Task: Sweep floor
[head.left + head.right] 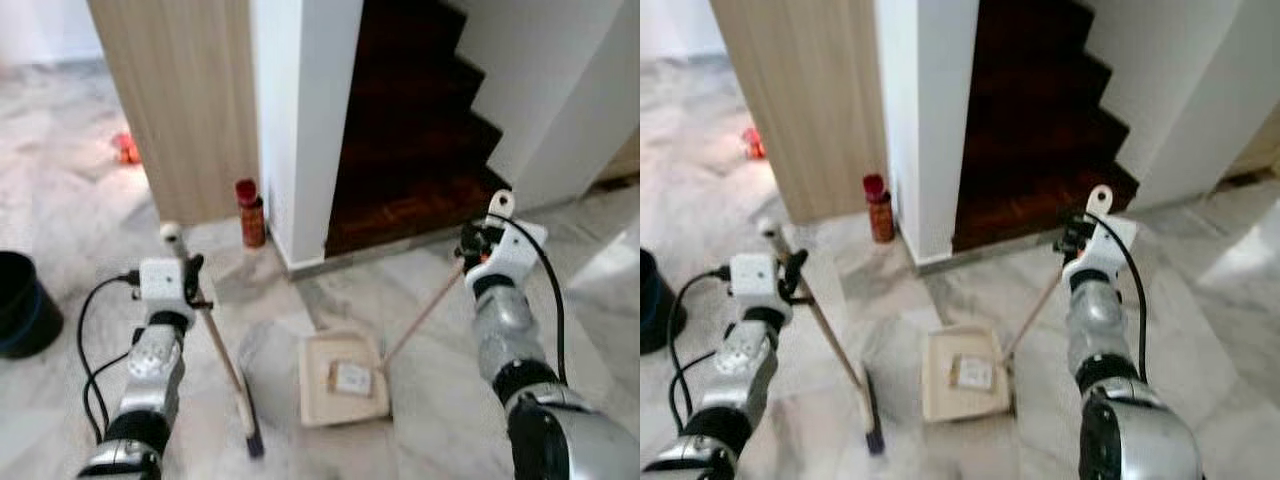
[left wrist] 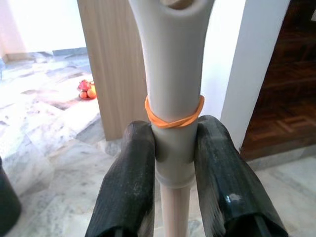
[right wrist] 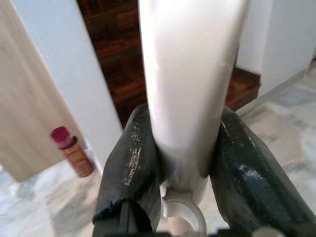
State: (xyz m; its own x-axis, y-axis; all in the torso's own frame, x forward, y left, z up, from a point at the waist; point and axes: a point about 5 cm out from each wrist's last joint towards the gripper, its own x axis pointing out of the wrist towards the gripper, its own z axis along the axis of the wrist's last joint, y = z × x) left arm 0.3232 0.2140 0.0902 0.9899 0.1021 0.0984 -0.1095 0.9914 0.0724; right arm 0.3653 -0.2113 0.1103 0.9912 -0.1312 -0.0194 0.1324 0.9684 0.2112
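My left gripper [image 2: 173,163] clamps the broom [image 1: 222,355], slanting down-right; my right gripper [image 3: 185,163] clamps the dustpan [image 1: 343,377] handle, slanting down-left, open floor [image 1: 60,210] around.

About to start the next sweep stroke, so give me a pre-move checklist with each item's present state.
1. Left gripper shut on the broom handle: ok.
2. Right gripper shut on the dustpan handle: ok.
3. Broom head down on the floor: ok.
4. Dustpan flat on the floor: ok.
5. Piece of litter inside the dustpan: ok.
6. More litter left on the floor: cannot tell.
7. Red-capped spray can away from the broom: ok.
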